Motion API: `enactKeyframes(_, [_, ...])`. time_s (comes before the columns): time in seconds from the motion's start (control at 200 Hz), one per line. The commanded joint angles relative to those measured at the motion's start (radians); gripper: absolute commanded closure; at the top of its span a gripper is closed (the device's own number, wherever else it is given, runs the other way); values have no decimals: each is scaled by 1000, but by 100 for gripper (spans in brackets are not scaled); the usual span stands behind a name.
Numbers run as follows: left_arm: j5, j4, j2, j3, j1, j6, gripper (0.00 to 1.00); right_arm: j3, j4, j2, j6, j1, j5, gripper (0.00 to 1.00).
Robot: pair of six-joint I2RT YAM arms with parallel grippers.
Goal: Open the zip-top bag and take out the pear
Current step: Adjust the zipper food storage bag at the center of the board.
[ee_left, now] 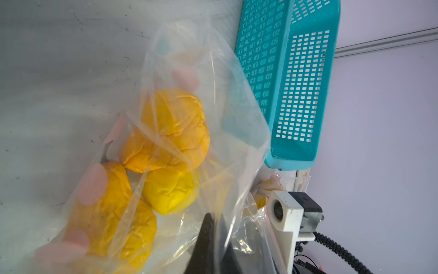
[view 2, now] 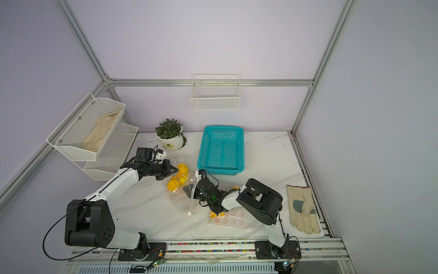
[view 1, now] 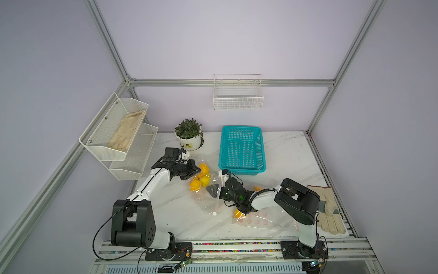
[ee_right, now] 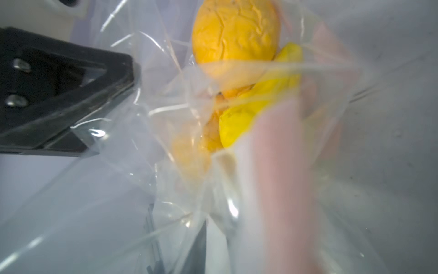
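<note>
Right wrist: left hand (ee_right: 133, 71) pinching zip-top bag (ee_right: 106, 189) | left wrist adds: teal basket (ee_left: 303, 95) | right hand (view 1: 212, 191): cannot tell

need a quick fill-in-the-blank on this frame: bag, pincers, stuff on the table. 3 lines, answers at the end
1. The left pincer is ___ on the film of the clear bag.
2. Beside the teal basket, at the back of the table, stands a potted ___.
3. A work glove lies on the table next to the base of the ___ arm.

Missing words: shut; plant; right
</note>
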Motion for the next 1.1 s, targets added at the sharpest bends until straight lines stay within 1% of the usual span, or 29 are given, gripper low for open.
enactKeyframes(0.0, [42,42,-52,-48,-5,-33,100,42,-67,7,7,7,85,79])
enactKeyframes(0.12, [68,42,-37,-71,-23,-38,100,76,-99,35,-32,12,147,75])
enactKeyframes(0.205, [84,32,-29,-75,-38,-19,100,112,-172,54,-62,13,225,66])
enactKeyframes(0.265, [44,-9,-29,-67,-40,7,100,127,-183,63,-91,13,260,61])
enactKeyframes(0.305, [-7,-49,-29,-51,-40,42,94,133,-182,68,-108,13,268,59])
enactKeyframes(0.33, [-49,-81,-29,-36,-40,65,86,136,-182,70,-120,13,273,58])
enactKeyframes(0.36, [-119,-116,5,-17,-40,93,77,142,-192,70,-126,13,278,56])
enactKeyframes(0.435, [-244,-156,31,25,-40,153,63,148,-205,74,-131,13,282,52])
enactKeyframes(0.475, [-283,-169,60,53,-40,179,59,148,-201,76,-132,13,272,51])
enactKeyframes(0.515, [-299,-183,96,84,-39,194,57,151,-198,76,-136,13,262,51])
enactKeyframes(0.61, [-320,-199,177,145,-42,221,53,161,-203,83,-142,13,233,50])
enactKeyframes(0.68, [-358,-212,229,175,-42,236,51,172,-216,87,-145,13,219,49])
enactKeyframes(0.89, [-417,-237,339,208,-46,262,48,201,-265,95,-155,12,207,45])
enactKeyframes(0.99, [-401,-240,395,228,-49,281,48,195,-273,93,-155,12,221,42])
enactKeyframes(1.095, [-376,-249,437,236,-63,315,49,185,-285,85,-166,7,240,37])
